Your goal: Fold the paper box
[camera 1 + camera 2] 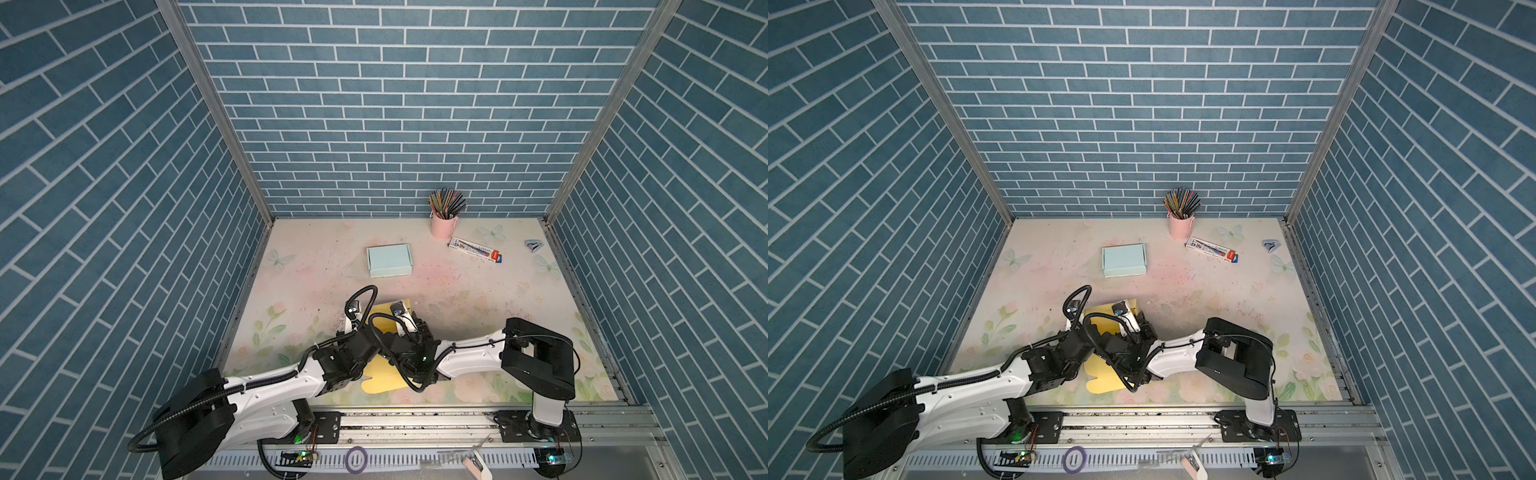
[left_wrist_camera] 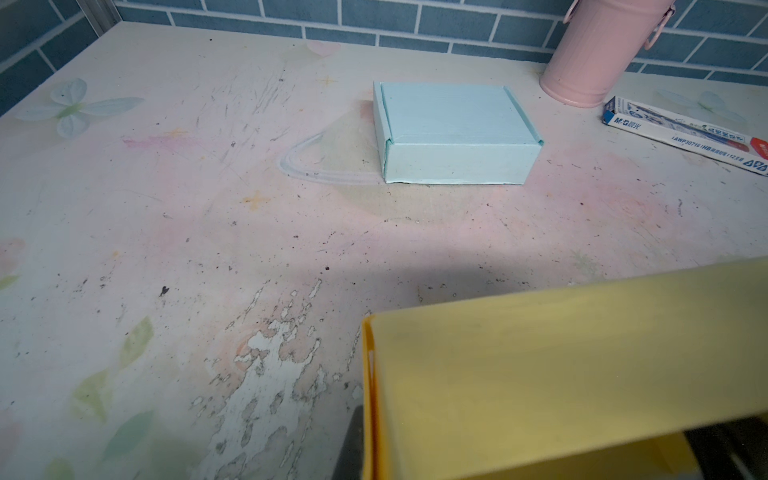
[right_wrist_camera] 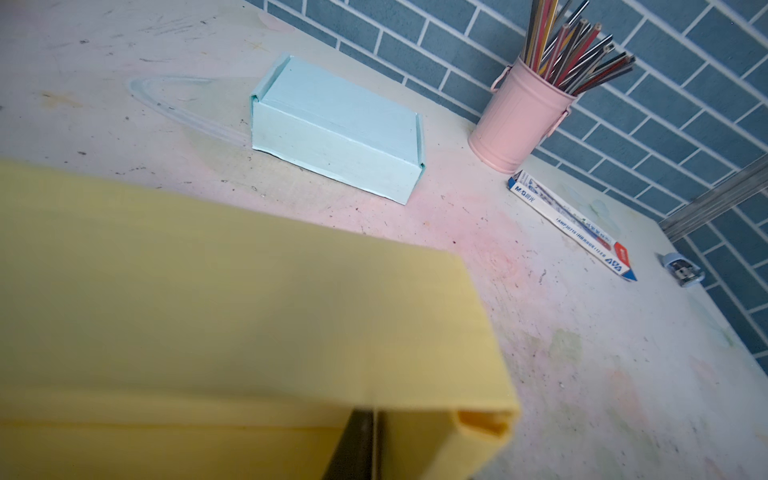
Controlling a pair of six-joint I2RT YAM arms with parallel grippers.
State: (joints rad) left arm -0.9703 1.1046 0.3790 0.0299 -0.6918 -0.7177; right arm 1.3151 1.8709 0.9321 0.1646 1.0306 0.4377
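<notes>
Left gripper [image 1: 348,326]: closed tight, tips hidden behind yellow paper box [image 1: 384,376]; hold on card not possible to confirm. Right gripper [image 1: 419,329]: only one dark finger [image 3: 357,444] visible against yellow wall, opening impossible to judge. Box near robot-side edge of table [image 1: 478,299], half covered by both grippers.

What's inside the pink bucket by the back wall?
Colored pencils stand bunched in the pink bucket, upper ends fanning above its rim. Their lower ends and the bottom are hidden.

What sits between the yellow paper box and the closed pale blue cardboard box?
Nothing: only bare, scuffed floral tabletop separates the yellow paper box from the pale blue cardboard box; the left wrist view shows it.
</notes>
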